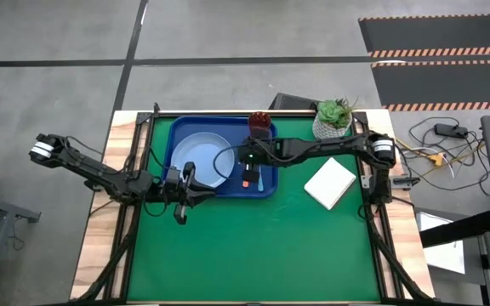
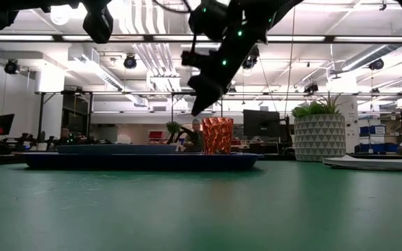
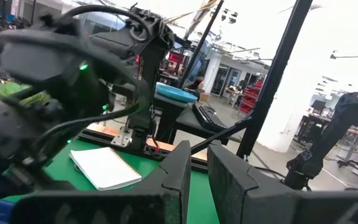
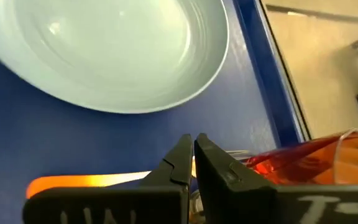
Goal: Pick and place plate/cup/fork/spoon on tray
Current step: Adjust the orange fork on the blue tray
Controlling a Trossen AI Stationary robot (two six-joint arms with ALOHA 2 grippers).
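From the high view I see the tray (image 1: 266, 189) at the table's 12 o'clock side, with the plate (image 1: 201, 158) lying in its left half. The cup (image 1: 260, 125) stands at the tray's 1 o'clock corner. My right gripper (image 1: 247, 161) hangs over the tray just right of the plate, and below it the fork (image 1: 248, 181) shows as an orange spot with the spoon (image 1: 259, 180) beside it. My left gripper (image 1: 187, 174) sits at the plate's 7 o'clock edge, at the tray's near rim. A plant (image 1: 334, 117) and a white notebook (image 1: 330, 183) sit right of the tray.

In the low view the tray (image 2: 142, 160) is a dark band with the cup (image 2: 217, 135) upright on it. The right gripper (image 2: 199, 97) hangs above, clear of the cup. The plant (image 2: 319, 134) stands at 3 o'clock.

The left wrist view shows my left fingers (image 3: 179, 171) nearly together, a thin gap between them, nothing held. The notebook (image 3: 105, 167) lies beyond.

The right wrist view shows my right fingers (image 4: 180, 163) closed to a sliver, empty, above the fork's (image 4: 82, 181) orange handle. The plate (image 4: 114, 46) lies ahead, the cup (image 4: 316, 162) to one side, both on the tray (image 4: 253, 93).
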